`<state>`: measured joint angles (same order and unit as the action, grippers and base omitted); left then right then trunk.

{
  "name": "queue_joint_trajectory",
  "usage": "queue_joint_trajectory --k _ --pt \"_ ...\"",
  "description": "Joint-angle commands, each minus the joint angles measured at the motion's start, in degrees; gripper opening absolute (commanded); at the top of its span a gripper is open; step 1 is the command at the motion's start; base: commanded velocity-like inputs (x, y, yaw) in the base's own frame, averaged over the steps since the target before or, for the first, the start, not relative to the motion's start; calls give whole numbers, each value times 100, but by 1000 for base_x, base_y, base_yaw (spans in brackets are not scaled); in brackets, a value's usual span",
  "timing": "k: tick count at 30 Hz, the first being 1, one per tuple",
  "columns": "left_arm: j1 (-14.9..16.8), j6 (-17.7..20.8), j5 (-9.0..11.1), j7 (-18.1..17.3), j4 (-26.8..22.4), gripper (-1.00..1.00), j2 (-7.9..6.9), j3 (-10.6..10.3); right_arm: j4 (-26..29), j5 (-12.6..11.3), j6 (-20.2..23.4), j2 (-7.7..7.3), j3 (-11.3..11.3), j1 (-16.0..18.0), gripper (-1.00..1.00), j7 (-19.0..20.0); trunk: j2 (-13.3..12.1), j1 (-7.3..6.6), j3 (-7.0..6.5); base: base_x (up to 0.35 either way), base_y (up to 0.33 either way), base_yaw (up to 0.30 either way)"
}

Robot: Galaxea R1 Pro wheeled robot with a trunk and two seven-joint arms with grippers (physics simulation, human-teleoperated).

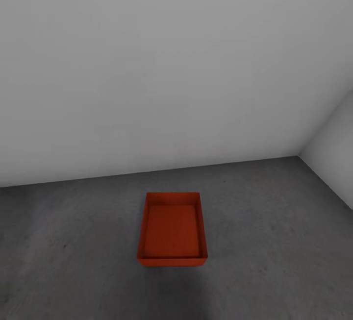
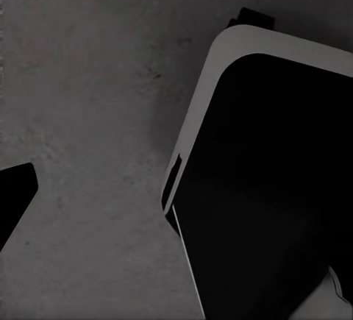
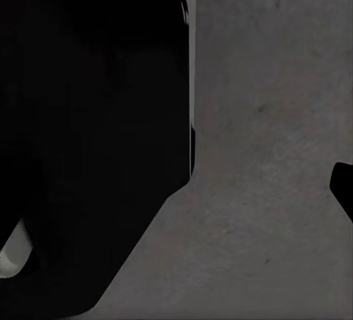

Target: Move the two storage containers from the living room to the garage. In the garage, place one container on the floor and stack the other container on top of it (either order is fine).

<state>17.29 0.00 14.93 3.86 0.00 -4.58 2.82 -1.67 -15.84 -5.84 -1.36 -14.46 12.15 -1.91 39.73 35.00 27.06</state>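
Already one red-orange container (image 1: 172, 231) sits on the dark grey concrete floor (image 1: 274, 241) of the garage, a little way out from the far white wall (image 1: 162, 65) and well left of the corner where the right-hand wall (image 1: 333, 153) comes in. It stands upright, open side up, with nothing inside it that I can see, and its long sides run away from me.

My wrist cameras look down at the same mottled concrete, each past a big dark rounded panel with a pale edge (image 2: 279, 187) (image 3: 88, 136) that I take to be part of my own body or base. A black tip juts into the left wrist view (image 2: 15, 195) and another into the right wrist view (image 3: 344, 187); they may be fingers of my pincers, but I cannot tell whether either pincer is spread or pressed together, and I see nothing held in them.

As for handling, I judge the bin light and fairly stiff, with thin plain walls that may flex if squeezed hard. The smooth sides look slippery, and there are no handles. I would pinch the top rim of a wall, ideally one pincer on each long side, so it stays level.
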Motion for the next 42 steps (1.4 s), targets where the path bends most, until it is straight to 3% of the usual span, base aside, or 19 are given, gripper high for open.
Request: queue_joint_trajectory --k 1,42 --pt "2 3 9 7 0 100 1 26 -18 -51 -27 3 -49 7 100 -3 -37 -22 -13 0 0 0" --pt "2 17 10 5 1 100 1 26 -18 -61 39 13 -47 8 100 -82 -1681 -922 -750 0 0 0"
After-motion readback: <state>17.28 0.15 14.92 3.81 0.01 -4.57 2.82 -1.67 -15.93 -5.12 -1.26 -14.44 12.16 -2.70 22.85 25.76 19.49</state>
